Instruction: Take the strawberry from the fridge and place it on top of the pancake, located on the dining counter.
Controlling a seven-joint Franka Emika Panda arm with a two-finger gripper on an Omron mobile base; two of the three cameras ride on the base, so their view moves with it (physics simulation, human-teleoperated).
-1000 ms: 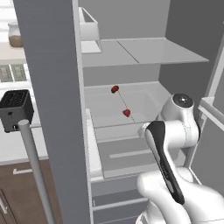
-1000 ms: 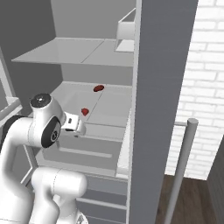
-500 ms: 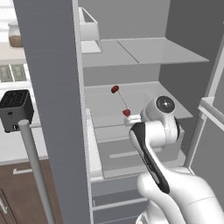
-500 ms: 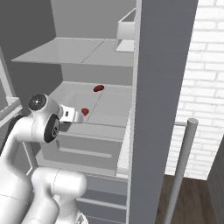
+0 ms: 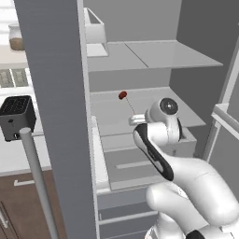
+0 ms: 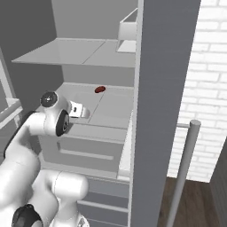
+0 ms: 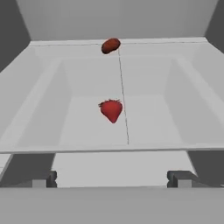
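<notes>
Tall matte grey fridge (image 5: 60,70) stands open, pale grey shelves (image 6: 84,51) exposed, slim silver handle (image 5: 37,179) on its door. White arm reaches in toward the middle shelf. Black toaster (image 5: 17,112) sits on the worktop at 9 o'clock of the fridge. Two-finger gripper (image 7: 114,178) is released, jaws spread wide, nothing between them. Tiny bright red pointed strawberry (image 7: 111,110) lies on the shelf floor at 12 o'clock of the fingertips (image 7: 43,179), apart from them. Darker maroon oval fruit (image 7: 110,45) rests further back, near the rear wall.
</notes>
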